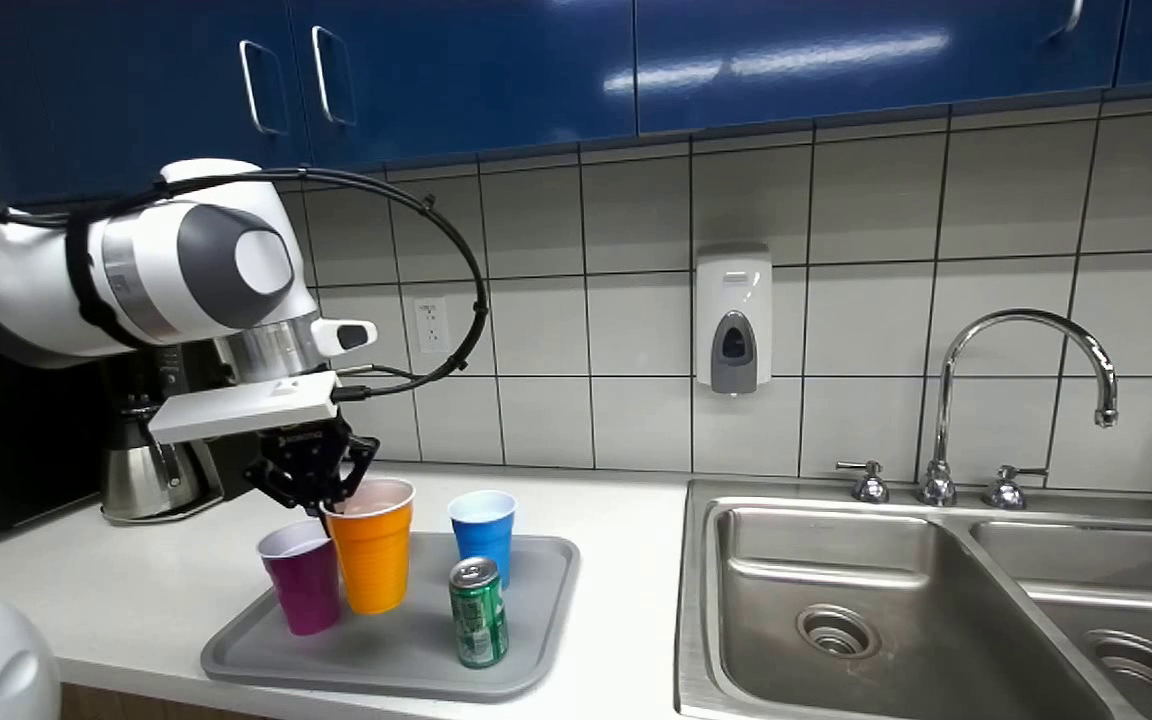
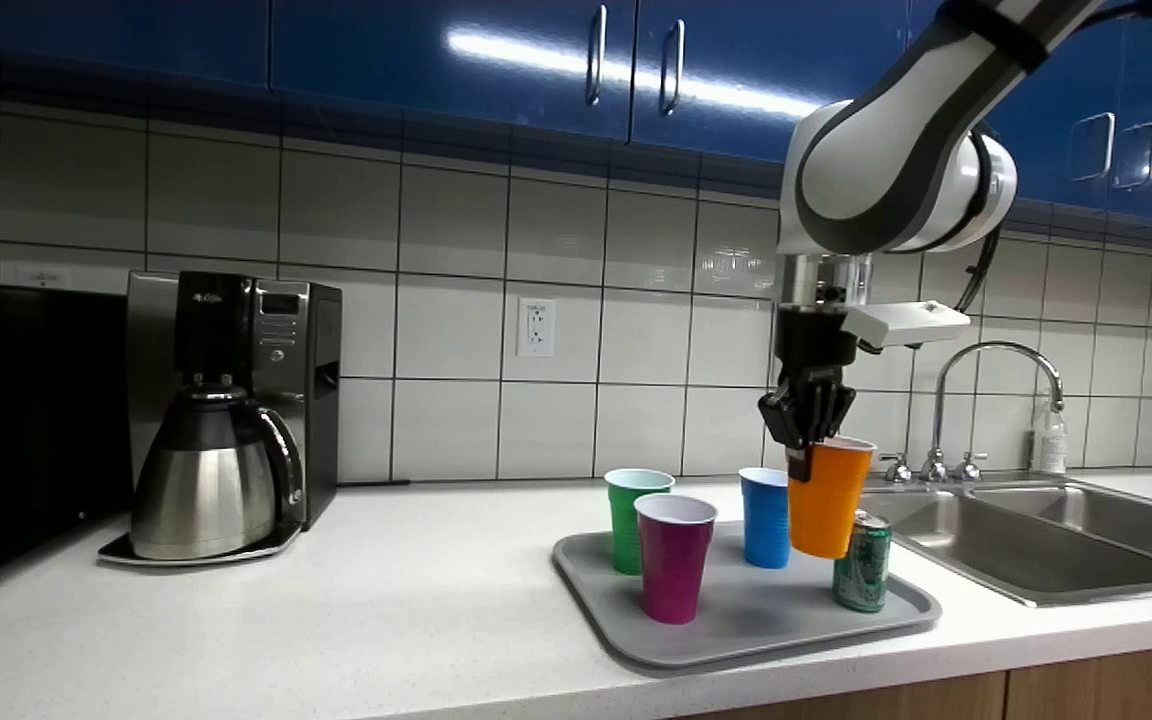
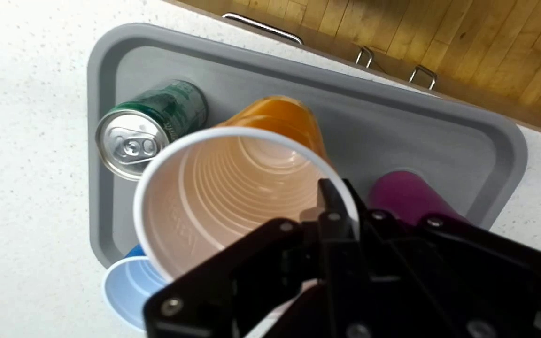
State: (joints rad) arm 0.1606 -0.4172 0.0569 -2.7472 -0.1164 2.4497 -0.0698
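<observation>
Cup [image 1: 376, 565], orange, white-rimmed: hanging mouth up over the gray tray [image 3: 392, 136], its long axis running close to upright, its base appearing clear of the surface. Gripper [image 3: 339, 190], one: its jaws are pinching the cup's wall at the rim, one finger sitting inside, its mate pressing outside. Key relation: the cup's body is hanging to that side of the jaws where the green can [image 1: 481, 625] is standing; the purple cup [image 1: 299, 590] is standing on the opposite side. Also standing on the tray: blue cup [image 1: 482, 530]; green cup [image 2: 628, 535]. Sink [image 1: 776, 590]: lying beyond the can's end of the tray. Coffee maker [image 2: 281, 420]: standing well apart on the counter [image 2: 336, 620].
</observation>
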